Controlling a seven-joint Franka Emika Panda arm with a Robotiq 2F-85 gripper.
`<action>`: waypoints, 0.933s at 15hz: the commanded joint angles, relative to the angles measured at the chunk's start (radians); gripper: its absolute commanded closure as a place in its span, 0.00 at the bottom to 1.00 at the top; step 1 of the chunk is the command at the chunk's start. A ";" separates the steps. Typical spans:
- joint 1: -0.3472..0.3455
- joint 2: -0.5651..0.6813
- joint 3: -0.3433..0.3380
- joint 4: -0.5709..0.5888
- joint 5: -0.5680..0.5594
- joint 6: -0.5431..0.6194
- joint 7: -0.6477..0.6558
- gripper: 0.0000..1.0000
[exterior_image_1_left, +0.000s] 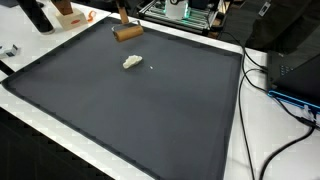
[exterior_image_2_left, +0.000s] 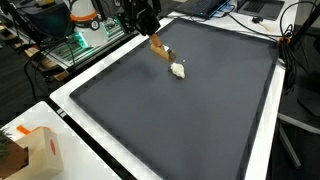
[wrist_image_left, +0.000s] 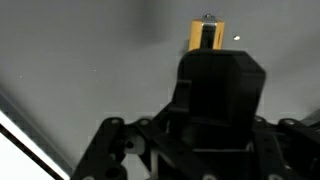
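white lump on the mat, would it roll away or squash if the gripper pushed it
The white lump looks crumpled and irregular, so it is probably light and soft, and may squash when gripped. Its uneven shape suggests it would tumble or skid rather than roll far. The dark mat looks matte, so it may drag a little.

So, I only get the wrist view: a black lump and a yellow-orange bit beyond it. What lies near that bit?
Observer: A small white crumpled lump lies on the dark mat beside the brown block, which the end effector holds above the mat.
Operator: Are they touching?
Observer: No, a gap of mat shows between them.
Operator: And beyond the mat?
Observer: A light brown box stands on the white table at one corner.
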 joint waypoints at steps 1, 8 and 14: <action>0.013 0.076 -0.053 0.055 0.166 -0.001 -0.111 0.77; -0.050 0.187 -0.069 0.100 0.400 -0.019 -0.222 0.77; -0.109 0.239 -0.055 0.106 0.539 -0.031 -0.279 0.77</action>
